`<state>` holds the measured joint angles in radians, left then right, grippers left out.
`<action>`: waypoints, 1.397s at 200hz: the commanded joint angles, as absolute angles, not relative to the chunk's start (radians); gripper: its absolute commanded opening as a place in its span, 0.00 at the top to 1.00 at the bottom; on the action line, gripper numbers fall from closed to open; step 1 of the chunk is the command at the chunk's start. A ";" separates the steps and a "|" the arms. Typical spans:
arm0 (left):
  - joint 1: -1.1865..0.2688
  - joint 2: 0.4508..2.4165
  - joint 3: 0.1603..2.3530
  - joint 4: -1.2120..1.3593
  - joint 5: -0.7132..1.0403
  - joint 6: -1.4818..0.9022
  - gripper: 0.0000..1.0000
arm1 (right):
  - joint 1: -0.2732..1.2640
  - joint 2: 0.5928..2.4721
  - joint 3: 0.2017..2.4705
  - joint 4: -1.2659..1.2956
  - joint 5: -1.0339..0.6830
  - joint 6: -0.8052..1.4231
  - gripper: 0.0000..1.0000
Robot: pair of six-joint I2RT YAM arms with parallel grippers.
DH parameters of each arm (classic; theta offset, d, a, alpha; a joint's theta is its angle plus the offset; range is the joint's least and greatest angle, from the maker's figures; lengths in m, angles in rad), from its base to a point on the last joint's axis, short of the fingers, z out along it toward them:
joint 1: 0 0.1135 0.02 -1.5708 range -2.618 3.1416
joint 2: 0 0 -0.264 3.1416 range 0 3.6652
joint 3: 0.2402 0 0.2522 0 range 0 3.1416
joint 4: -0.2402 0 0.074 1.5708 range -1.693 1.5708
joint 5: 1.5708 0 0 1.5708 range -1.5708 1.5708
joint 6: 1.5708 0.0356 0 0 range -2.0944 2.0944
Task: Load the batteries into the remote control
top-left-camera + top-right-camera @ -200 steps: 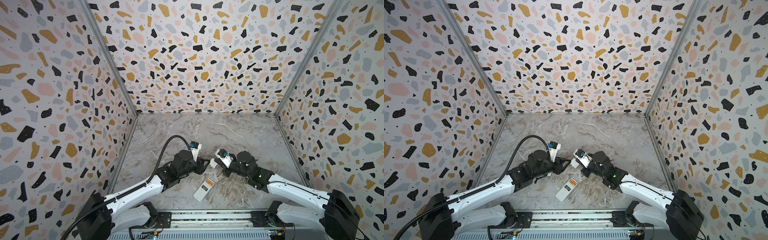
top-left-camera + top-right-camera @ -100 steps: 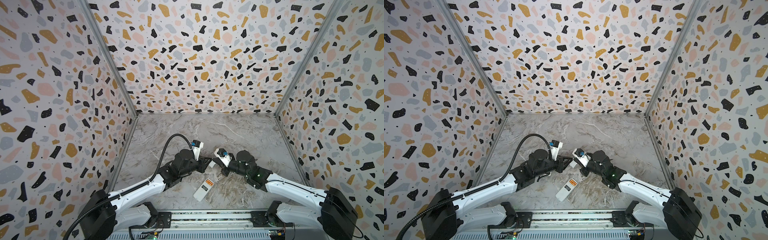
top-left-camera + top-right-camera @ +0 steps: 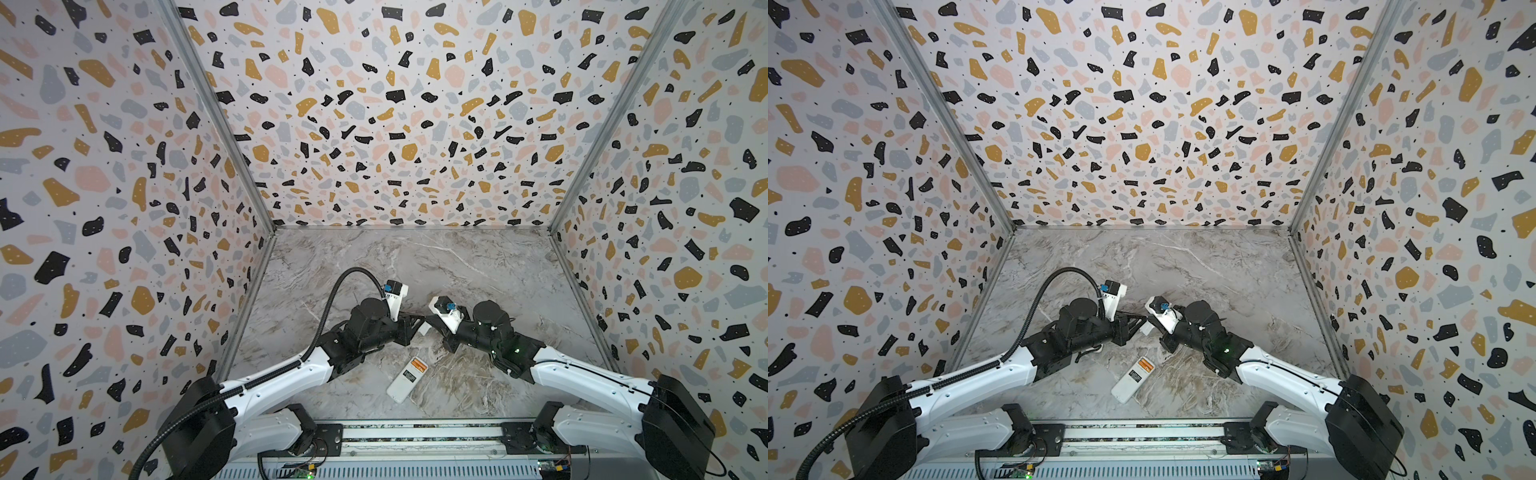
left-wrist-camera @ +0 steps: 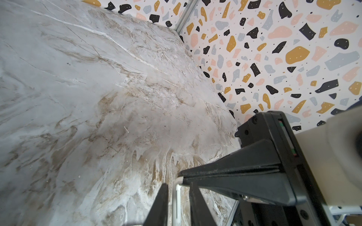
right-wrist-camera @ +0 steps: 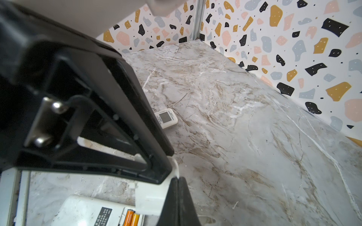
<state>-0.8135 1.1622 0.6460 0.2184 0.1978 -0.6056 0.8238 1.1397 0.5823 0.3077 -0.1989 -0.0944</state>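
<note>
Batteries (image 5: 132, 218), two orange ones, are seated in the remote (image 5: 84, 213) on the desk (image 5: 235, 137), beneath the right pincer (image 5: 177, 181). They are judged light, stiff and slippery, best grasped mid-body. The right pincer and the left pincer (image 4: 178, 187) are both clamped on a thin white cover (image 5: 148, 203).

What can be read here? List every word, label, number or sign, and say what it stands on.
Nothing is legible.
Black label on the open remote: white print, too blurred to read.
Small print on the second remote: too small to read.
Orange batteries: no readable marking.
White cover: no print seen.
</note>
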 commanded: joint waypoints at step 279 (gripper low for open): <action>-0.837 1.248 0.767 0.005 -0.160 -0.363 1.00 | 0.772 0.835 0.487 0.194 -0.102 0.133 0.31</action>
<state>-0.8177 1.2209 0.7082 0.0658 -0.0101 -0.4545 0.8078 0.9222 0.4965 0.2802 -0.1669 0.0372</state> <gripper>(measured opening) 0.056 0.653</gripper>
